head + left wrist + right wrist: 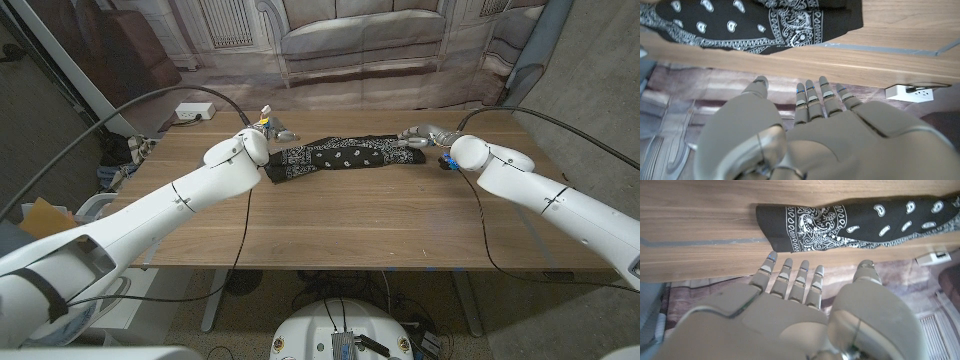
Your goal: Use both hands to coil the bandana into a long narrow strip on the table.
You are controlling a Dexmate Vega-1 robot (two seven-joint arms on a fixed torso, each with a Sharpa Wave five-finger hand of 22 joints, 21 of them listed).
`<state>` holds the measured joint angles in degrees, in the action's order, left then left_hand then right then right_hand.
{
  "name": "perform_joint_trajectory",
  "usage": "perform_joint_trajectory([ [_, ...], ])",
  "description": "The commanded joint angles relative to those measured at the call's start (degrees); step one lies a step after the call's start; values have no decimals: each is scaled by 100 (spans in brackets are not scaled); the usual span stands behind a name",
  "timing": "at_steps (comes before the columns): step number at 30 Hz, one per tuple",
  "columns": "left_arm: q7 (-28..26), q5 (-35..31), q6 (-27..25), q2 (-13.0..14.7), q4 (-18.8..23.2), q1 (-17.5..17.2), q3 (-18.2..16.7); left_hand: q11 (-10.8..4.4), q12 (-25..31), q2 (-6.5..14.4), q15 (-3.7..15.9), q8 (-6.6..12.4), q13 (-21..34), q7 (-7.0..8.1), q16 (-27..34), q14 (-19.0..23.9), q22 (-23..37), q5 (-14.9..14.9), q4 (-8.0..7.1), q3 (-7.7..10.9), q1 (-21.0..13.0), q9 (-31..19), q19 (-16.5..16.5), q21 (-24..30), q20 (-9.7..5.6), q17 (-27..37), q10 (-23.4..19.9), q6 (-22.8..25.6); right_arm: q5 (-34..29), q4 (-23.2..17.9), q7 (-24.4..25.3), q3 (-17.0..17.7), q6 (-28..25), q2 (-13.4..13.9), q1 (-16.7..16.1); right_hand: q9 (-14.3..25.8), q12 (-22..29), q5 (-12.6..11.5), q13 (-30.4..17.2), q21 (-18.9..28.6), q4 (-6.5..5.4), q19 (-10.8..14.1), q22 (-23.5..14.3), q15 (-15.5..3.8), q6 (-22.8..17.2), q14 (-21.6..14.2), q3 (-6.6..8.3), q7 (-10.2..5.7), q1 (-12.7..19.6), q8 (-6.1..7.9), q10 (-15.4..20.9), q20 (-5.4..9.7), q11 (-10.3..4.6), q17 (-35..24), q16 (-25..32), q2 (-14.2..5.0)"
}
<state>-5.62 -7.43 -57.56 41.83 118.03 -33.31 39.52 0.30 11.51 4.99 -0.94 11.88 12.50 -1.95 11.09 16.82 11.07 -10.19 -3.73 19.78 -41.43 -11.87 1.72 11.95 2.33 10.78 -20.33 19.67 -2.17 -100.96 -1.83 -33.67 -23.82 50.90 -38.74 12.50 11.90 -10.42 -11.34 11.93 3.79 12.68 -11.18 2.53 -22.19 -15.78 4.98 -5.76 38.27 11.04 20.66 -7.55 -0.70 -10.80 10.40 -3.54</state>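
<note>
The black bandana with white paisley print lies as a long folded strip across the far middle of the wooden table. My left hand hovers just beyond the strip's left end. In the left wrist view its fingers are stretched out and apart, holding nothing, with the bandana a short way off. My right hand is at the strip's right end. Its fingers are also extended and empty, close to the bandana's folded end.
A white power strip sits on the table's far left corner, also seen as a white power strip in the left wrist view. Black cables arch over both arms. A backdrop printed with a sofa hangs behind the table.
</note>
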Motion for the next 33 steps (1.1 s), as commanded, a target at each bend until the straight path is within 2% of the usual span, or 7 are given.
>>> perform_joint_trajectory([
  [1,-791,1414,1827,-213,-377,-945,-1386,-26,28,-30,81,27,5,15,-19,-7,5,2,-63,-2,100,-9,9,43,-67,2,7,27,1331,-40,1205,1127,1303,-77,-1111,-5,51,24,-18,51,-55,48,-9,-76,-14,-14,10,83,-86,33,34,108,69,-21,30,-3],
  [6,-501,2146,3071,-230,-865,-1132,-1780,-33,16,-83,91,-7,-9,9,-20,-25,-3,5,-130,-83,226,-2,25,47,-99,-4,39,-47,1769,-59,1532,1459,1890,-284,-1451,-14,91,27,-14,85,-170,147,-7,-151,10,-86,-21,108,-285,31,107,202,80,-26,70,-92],
  [12,-233,2777,4376,-365,-1342,-1303,-2052,6,-6,-155,64,-59,-29,-8,-20,-59,-11,2,-268,-227,474,6,48,51,-146,-7,108,-186,2278,220,1354,1651,2703,-502,-1607,-27,113,30,-10,153,-252,347,-6,-188,101,-113,-60,159,-450,4,150,281,89,-23,76,-128],
  [19,274,3218,5194,-377,-1863,-1219,-2096,46,-65,-313,53,-106,-60,52,-42,-186,-23,-16,-419,-455,823,27,22,31,-139,-11,320,-366,3142,627,818,1812,3310,-863,-1636,-47,115,31,-1,257,-297,679,-1,-227,217,-147,-102,258,-590,-12,151,566,147,-4,71,-125],
  [21,401,3341,5418,-405,-2005,-1224,-2121,86,-83,-370,50,-147,-78,72,-49,-248,-28,-32,-447,-535,934,39,-10,15,-122,-15,427,-544,3249,684,755,1821,3399,-934,-1637,-53,126,32,1,271,-311,740,1,-223,233,-196,-114,314,-631,-10,181,616,222,-1,85,-126],
  [28,538,3530,5898,-428,-2282,-1302,-2188,68,-106,-434,66,-201,-106,116,-55,-334,-35,-54,-470,-640,1079,58,-9,11,-86,-20,616,-891,3571,748,466,1805,3396,-1005,-1609,-71,177,33,12,261,-337,782,8,-231,277,-338,-146,511,-725,-9,331,637,326,10,115,-116],
  [33,596,3632,6122,-431,-2398,-1377,-2234,61,-107,-443,60,-198,-112,132,-56,-356,-36,-60,-472,-661,1109,61,-17,6,-67,-21,655,-953,3749,672,455,1838,3355,-1056,-1689,-77,176,34,16,244,-353,758,9,-217,314,-328,-159,549,-767,-18,341,587,351,10,104,-115],
])
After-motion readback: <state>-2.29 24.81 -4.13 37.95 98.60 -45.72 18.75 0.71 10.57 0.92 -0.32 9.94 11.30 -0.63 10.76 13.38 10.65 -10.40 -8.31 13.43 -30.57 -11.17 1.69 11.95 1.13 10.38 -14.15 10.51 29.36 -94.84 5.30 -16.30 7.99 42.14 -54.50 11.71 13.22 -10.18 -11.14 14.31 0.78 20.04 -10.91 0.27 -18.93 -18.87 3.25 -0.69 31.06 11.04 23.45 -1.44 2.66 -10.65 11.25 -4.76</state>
